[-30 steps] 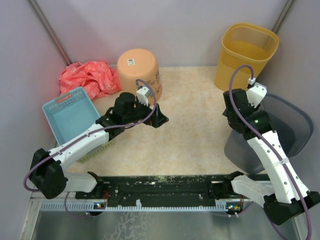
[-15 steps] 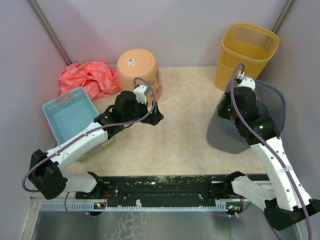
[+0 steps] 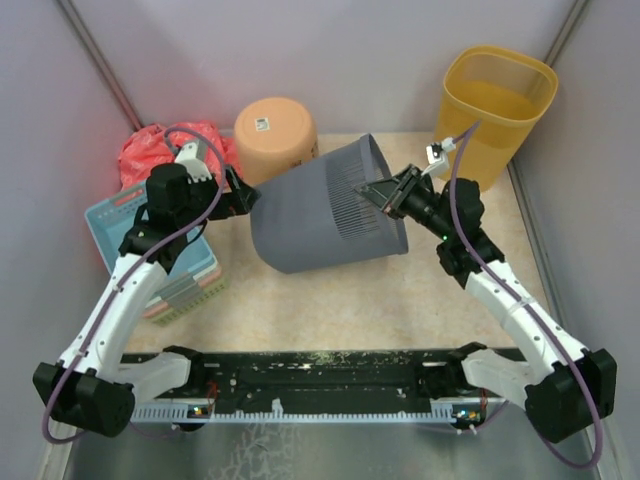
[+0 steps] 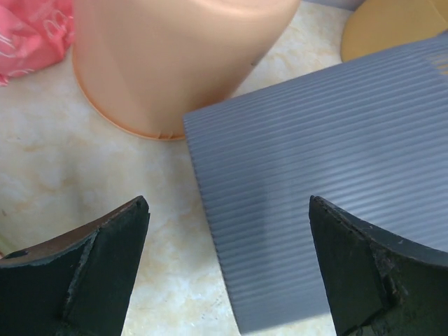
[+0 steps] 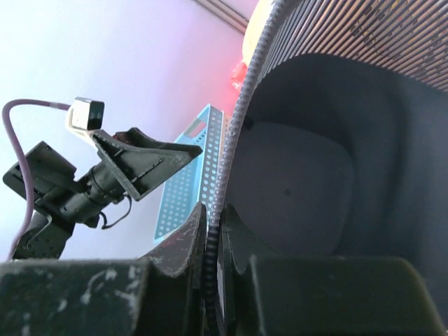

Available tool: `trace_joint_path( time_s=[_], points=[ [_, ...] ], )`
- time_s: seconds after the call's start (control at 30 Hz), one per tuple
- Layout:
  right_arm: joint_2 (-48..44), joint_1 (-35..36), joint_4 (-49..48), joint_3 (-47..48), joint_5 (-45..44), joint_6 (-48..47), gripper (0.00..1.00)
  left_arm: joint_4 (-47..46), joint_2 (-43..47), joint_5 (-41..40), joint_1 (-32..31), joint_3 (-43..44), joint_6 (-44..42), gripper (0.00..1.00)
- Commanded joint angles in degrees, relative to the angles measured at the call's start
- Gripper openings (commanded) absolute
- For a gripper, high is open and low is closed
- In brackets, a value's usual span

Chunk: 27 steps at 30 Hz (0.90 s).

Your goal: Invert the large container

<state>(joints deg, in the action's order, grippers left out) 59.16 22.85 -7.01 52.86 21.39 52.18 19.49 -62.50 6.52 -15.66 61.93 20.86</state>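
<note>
Two fingers (image 5: pixel 183 241) astride large container (image 3: pixel 320 215) rim

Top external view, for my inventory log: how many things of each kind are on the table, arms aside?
Bins and buckets: 3 (grey ribbed bin, peach bucket, yellow wastebasket)
Baskets: at least 2 (blue basket, yellow-green basket under it)
Bags: 1 (red plastic bag)
Total: at least 6

Overhead, close wrists; container (image 3: pixel 330 205) probably shared
</note>
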Motion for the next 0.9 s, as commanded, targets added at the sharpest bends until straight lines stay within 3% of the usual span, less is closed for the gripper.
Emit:
trace_joint_path(
  time_s=[0.0,0.2,0.33,0.47,0.53,0.77,0.87],
  points=[
    [-0.18,-0.67,-24.03,-3.27,1.04,9.65,0.0,1.69,0.84,8.23,1.42,0.34,2.44,1.0],
    [-2.54,-2.06,-27.39,-15.29,1.02,15.72,0.0,0.73,-1.1,14.83,2.52,1.07,3.92,1.0],
    [-7.2,-3.26,-19.38,-20.96,-0.65,12.9,0.0,0.12,-2.54,17.37,2.74,1.24,3.09,1.0],
    [-10.61,-3.62,-7.91,-21.6,-3.48,7.63,0.53,-0.25,-3.97,19.16,3.0,0.5,3.02,1.0],
    [-11.68,-3.61,-2.67,-19.98,-5.08,4.15,0.63,-0.21,-4.79,20.72,3.09,0.23,3.28,1.0],
    [-11.81,-3.69,10.75,-11.48,-8.39,-8.04,0.64,1.78,-5.4,21.56,3.23,-0.05,3.35,1.0],
    [-12.14,-3.7,13.12,-10.14,-10.3,-10.56,0.46,2.26,-5.02,22.59,3.27,-0.35,3.74,1.0]
  ],
)
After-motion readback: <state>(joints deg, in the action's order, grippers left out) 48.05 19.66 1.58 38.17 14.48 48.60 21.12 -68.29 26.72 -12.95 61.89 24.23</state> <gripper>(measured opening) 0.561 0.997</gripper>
